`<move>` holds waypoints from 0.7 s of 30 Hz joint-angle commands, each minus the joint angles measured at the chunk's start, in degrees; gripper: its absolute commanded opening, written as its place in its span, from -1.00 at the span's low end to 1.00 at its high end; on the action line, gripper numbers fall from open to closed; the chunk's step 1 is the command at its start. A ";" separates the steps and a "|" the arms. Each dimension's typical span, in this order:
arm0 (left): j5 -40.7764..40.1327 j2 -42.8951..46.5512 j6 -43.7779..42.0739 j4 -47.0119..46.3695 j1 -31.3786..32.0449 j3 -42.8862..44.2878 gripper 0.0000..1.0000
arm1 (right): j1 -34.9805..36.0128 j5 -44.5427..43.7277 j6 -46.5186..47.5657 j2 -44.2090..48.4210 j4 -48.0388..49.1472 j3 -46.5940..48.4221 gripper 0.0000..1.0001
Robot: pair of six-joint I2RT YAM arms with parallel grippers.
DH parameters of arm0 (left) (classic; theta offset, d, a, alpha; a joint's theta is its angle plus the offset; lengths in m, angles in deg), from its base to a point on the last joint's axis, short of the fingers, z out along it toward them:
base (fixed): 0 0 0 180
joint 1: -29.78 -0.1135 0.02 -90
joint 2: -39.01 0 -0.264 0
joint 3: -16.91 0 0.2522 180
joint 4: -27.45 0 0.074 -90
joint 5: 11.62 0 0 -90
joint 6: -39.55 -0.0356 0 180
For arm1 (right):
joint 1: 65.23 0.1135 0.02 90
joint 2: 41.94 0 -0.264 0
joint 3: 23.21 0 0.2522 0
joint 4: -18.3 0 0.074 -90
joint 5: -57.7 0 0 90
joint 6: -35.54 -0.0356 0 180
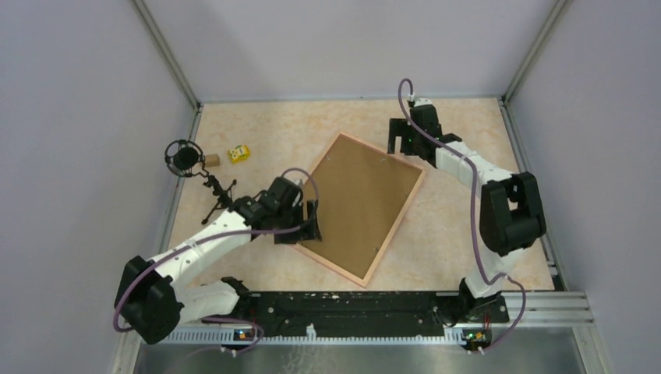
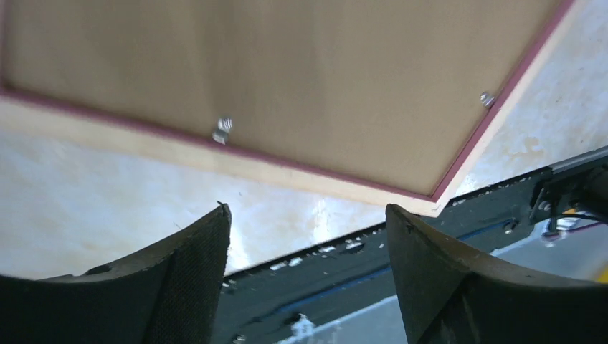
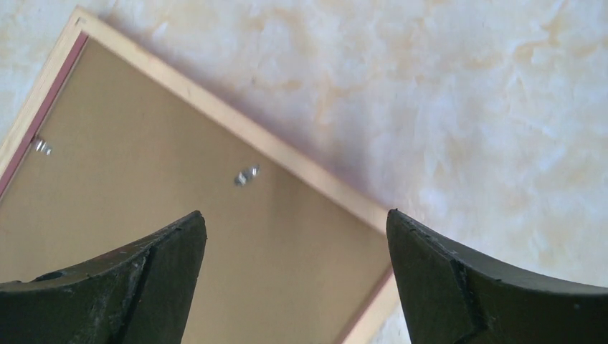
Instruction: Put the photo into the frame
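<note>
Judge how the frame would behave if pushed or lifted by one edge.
The frame lies flat, so a push would probably slide it over the smooth table, pivoting if off-centre. Its narrow rails and wide span suggest it is light and may flex if lifted by one edge.
</note>
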 commanded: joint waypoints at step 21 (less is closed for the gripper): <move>-7.52 -24.45 3.63 -10.81 -5.56 7.55 0.45 | -2.70 19.90 0.38 -6.76 1.11 -6.79 0.26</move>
